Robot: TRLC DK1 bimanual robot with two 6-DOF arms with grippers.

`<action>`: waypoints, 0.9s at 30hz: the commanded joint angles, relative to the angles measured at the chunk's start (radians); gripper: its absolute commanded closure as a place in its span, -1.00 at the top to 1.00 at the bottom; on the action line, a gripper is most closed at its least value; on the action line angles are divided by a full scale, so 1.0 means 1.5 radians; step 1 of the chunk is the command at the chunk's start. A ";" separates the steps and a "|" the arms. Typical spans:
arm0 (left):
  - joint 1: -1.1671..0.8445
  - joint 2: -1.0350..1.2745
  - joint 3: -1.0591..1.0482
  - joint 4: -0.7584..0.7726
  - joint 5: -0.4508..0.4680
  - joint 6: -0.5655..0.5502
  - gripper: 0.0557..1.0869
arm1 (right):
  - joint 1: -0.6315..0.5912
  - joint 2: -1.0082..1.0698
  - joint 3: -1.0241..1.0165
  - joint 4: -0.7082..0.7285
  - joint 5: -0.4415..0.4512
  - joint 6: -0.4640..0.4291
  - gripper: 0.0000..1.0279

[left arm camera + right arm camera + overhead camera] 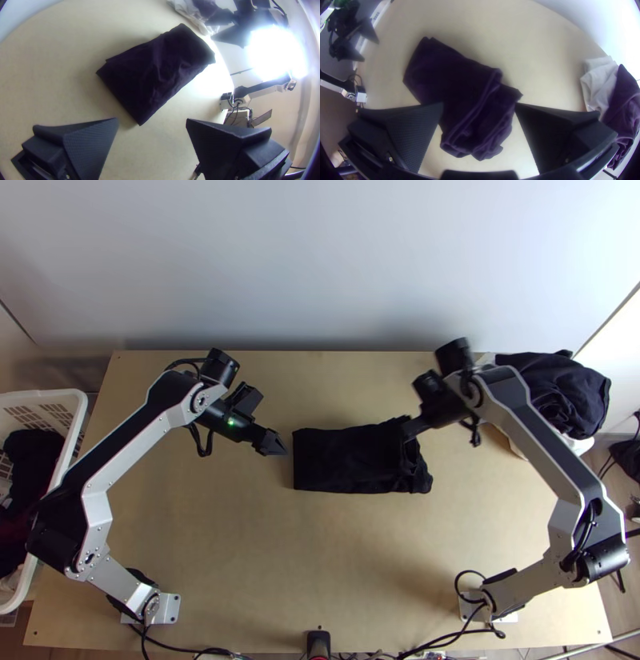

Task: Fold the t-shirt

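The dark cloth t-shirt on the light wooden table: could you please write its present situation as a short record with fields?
dark t-shirt: folded into a flat rectangle, uneven at one end
black left gripper: open, beside the neater end
black right gripper: open, over the uneven end
white plastic basket: left of the table, dark clothes inside

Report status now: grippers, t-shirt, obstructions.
Left gripper open, off the t-shirt's left end. Right gripper open, over its rumpled right end. T-shirt folded into a rough rectangle. Cloth pile aside, far right.
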 commanded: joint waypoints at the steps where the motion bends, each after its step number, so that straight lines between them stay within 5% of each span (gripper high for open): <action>1: -0.008 0.014 0.002 0.016 -0.015 -0.011 0.90 | 0.093 0.003 -0.009 -0.006 0.001 0.001 0.93; 7: -0.023 0.048 0.017 0.022 -0.037 -0.012 0.90 | 0.116 0.017 -0.051 -0.012 -0.002 -0.003 0.93; 19: -0.086 0.133 0.041 0.071 -0.061 -0.034 0.90 | -0.017 0.020 -0.248 0.080 -0.012 -0.044 0.93; 27: -0.094 0.142 0.028 0.081 -0.073 -0.038 0.90 | -0.019 -0.038 -0.221 0.084 -0.011 -0.051 0.93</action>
